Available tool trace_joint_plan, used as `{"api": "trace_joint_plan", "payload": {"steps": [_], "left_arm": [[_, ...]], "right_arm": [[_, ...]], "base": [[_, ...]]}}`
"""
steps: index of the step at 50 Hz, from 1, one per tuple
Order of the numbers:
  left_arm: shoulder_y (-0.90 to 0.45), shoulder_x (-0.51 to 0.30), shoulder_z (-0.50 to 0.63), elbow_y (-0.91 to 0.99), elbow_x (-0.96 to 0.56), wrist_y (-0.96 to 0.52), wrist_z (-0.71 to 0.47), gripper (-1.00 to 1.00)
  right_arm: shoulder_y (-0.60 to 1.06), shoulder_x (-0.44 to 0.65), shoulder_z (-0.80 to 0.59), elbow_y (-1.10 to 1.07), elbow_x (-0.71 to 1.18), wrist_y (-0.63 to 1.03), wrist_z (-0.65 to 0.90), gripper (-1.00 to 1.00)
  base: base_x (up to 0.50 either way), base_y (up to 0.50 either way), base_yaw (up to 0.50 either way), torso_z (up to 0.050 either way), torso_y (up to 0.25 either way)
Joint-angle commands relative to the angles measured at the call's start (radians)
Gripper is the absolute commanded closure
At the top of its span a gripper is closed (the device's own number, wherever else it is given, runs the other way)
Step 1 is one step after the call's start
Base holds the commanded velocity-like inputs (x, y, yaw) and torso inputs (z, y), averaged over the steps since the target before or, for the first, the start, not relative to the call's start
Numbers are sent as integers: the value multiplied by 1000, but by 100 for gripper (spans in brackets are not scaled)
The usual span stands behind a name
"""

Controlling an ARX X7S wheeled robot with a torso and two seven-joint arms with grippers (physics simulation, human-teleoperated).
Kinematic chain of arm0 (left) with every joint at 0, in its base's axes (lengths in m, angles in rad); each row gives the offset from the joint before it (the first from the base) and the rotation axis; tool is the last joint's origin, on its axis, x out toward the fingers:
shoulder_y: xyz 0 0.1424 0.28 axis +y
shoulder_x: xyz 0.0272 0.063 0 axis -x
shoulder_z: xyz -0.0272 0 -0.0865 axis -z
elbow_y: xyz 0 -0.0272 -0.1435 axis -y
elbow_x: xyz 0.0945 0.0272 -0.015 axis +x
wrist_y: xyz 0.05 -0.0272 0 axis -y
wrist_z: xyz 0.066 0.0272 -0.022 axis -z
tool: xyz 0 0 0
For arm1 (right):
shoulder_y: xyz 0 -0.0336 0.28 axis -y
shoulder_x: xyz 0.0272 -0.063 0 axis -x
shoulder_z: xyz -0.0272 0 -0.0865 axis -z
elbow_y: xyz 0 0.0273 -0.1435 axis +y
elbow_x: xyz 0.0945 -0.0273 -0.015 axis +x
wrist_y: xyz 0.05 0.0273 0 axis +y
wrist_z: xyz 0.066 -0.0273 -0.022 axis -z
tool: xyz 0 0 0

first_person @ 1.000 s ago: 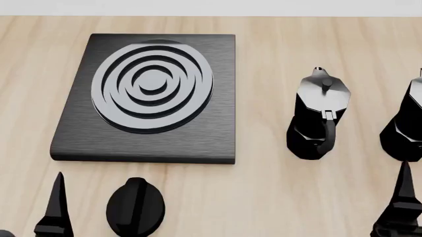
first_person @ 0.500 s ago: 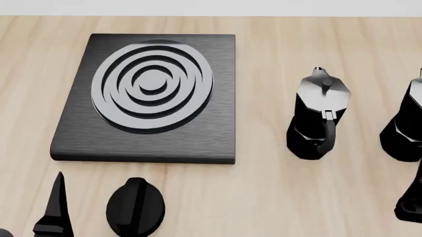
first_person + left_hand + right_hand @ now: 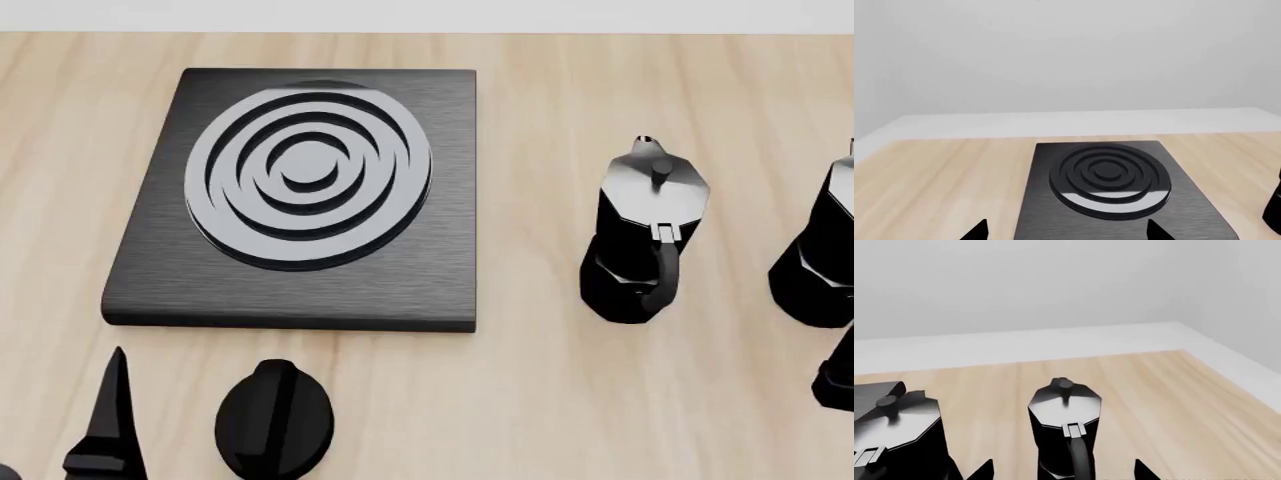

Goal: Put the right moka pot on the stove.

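The right moka pot [image 3: 1065,427] is seen in the right wrist view directly ahead of the right gripper [image 3: 1063,471], framed between the two fingertips [image 3: 982,471] that show at the near edge of that picture. The fingertips are set wide apart, one to each side of the pot, and nothing is held between them; the pot's curved handle faces the gripper. In the head view only a dark part of this gripper [image 3: 841,372] shows at the frame's edge, just in front of the right moka pot [image 3: 817,262], which is itself cut by that edge. Whether the gripper touches the pot cannot be told.

The other moka pot [image 3: 645,238] stands upright on the wooden table [image 3: 561,400], beside the right one on the side nearer the stove; in the right wrist view it [image 3: 895,435] is found just off to one side of the gripper's line.

The stove [image 3: 304,198] lies flat beyond the left gripper [image 3: 1064,231], whose fingertips [image 3: 978,231] are spread apart with nothing between them, the burner rings being centred ahead of the gap. A black dial knob [image 3: 274,418] rests on the table just beside this gripper's finger [image 3: 107,425], between it and the pots.
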Motion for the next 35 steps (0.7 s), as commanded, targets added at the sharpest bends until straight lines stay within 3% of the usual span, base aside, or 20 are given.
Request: {"api": "trace_joint_plan", "payload": {"steps": [1, 35], "left_arm": [[3, -5, 9, 5, 13, 6, -9, -100], [-3, -11, 19, 1, 12, 27, -15, -100]], "right_arm": [[50, -17, -44, 101, -47, -28, -34, -100], [229, -47, -176, 321, -157, -39, -112, -100]], "base": [[0, 0, 0, 0, 0], [0, 0, 0, 0, 0]]}}
